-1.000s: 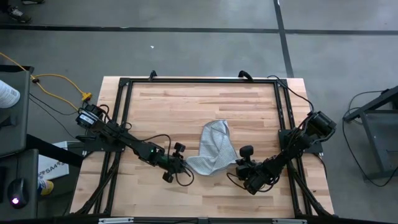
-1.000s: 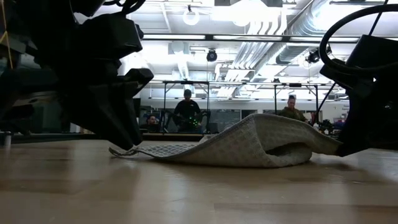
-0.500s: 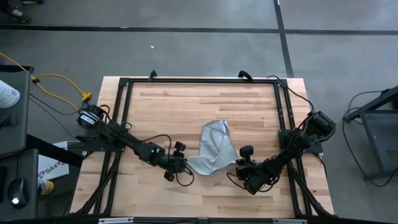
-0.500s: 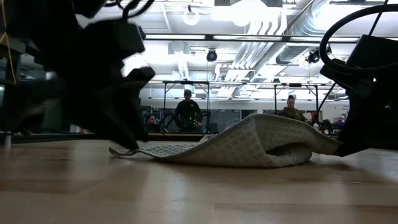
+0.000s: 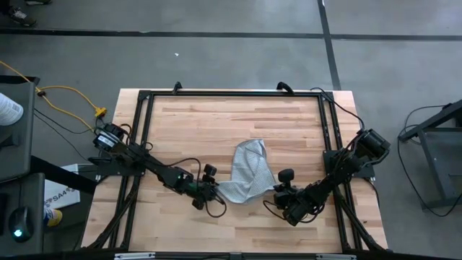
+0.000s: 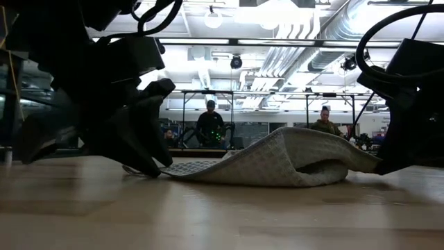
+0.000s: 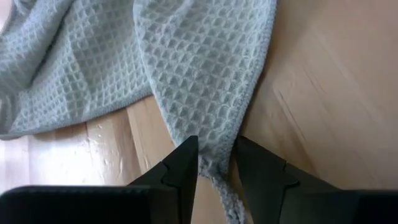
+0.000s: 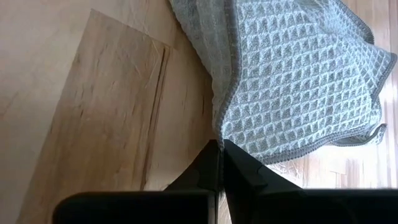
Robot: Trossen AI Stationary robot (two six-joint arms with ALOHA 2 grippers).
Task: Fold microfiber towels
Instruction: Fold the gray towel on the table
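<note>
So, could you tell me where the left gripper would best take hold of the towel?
Probably the near-left corner of the towel, which tapers to a point lying flat between the open left gripper fingers; come in low along the table from the left.

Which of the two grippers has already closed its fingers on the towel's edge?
The right gripper: its fingers meet, pinching the towel hem. The left gripper straddles a corner with a gap showing.

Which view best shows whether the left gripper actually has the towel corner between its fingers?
The left wrist view: the left gripper straddles the towel corner, fingers slightly apart. The high view shows only the gripper at the towel's edge; the low view shows a dark silhouette. The right wrist view does not show it.
</note>
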